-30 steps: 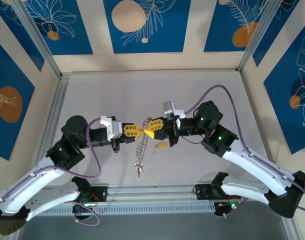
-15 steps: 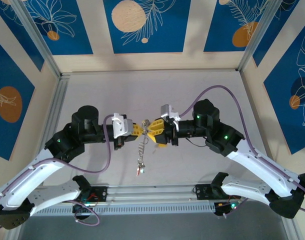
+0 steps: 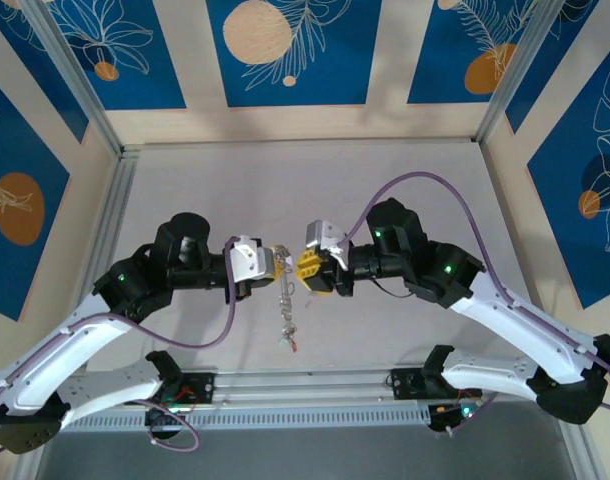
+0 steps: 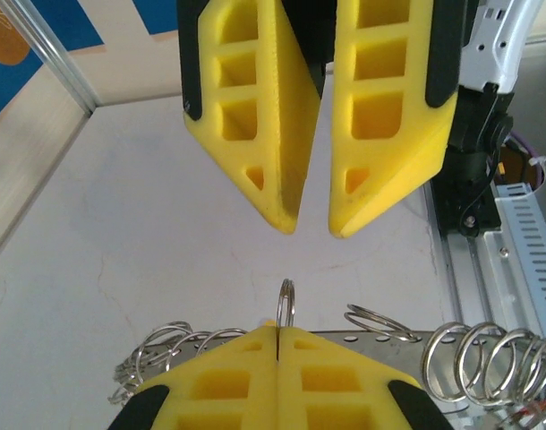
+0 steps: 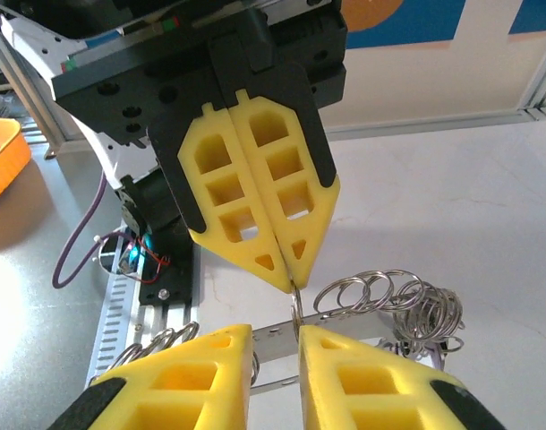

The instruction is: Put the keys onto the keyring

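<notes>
Both elbows have swung in toward the middle since a second ago, and the right hand (image 3: 302, 265) has gone from pinched to parted. It faces the left hand (image 3: 275, 262) tip to tip above the middle of the bench (image 3: 215, 190). The left hand's fingers are pressed flat together on the keyring (image 4: 286, 305), a thin metal ring seen edge-on that stands out of their tips. The right hand's fingers (image 4: 277, 170) stand apart with a clear gap, their tips just short of that ring, holding nothing. Beside the grip, more wire rings (image 5: 380, 296) crowd along a flat metal strip (image 5: 275, 338). Below the hands the keys (image 3: 284, 310) dangle in a thin string ending in a red tag (image 3: 289, 346); single keys are too small to tell.
</notes>
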You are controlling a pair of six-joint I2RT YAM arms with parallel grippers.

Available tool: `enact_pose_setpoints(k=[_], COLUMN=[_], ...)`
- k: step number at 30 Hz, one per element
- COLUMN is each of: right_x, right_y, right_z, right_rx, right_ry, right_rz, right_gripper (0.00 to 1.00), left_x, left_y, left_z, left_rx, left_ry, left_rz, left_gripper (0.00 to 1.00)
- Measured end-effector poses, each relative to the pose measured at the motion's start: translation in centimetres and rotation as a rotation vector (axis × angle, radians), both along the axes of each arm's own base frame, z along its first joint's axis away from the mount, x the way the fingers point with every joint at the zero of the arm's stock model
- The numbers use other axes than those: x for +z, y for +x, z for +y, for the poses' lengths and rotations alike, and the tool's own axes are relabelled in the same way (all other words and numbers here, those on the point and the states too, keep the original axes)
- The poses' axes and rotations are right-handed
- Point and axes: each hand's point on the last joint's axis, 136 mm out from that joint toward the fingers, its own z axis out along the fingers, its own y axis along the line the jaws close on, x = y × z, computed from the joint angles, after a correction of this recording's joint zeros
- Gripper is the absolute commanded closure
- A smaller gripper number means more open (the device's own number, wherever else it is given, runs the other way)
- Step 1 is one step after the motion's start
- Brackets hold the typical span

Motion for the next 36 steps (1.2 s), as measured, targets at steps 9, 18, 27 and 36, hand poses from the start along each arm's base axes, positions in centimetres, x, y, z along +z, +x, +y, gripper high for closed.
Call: enact_pose_setpoints(k=[9,18,27,36], right_x=[-1.5,-2.0,-2.2,-0.9], right_y=[0.3,0.5,0.7,0.5], right_z=[1.0,1.4,1.5,0.7], right_rx=[0.017,0.024,0.020,0.006], right_ry=[-0.042,-0.056,-0.063,-0.003], right_rz=[0.004,-0.001,-0.026,-0.077], right_gripper=[0.80,0.90,1.00,1.00], left_x=[-0.3,-0.3,-0.5,0.1], left_y=[-0.1,-0.1,-0.1,-0.2], left_z=[0.1,0.1,0.2,0.1], left_rx=[0.001,-0.003,0.003,0.008], left_ry=[0.017,0.021,0.027,0.003], left_rz=[-0.001,-0.014,-0.013,-0.011], left_gripper=[1.00,1.00,1.00,0.60])
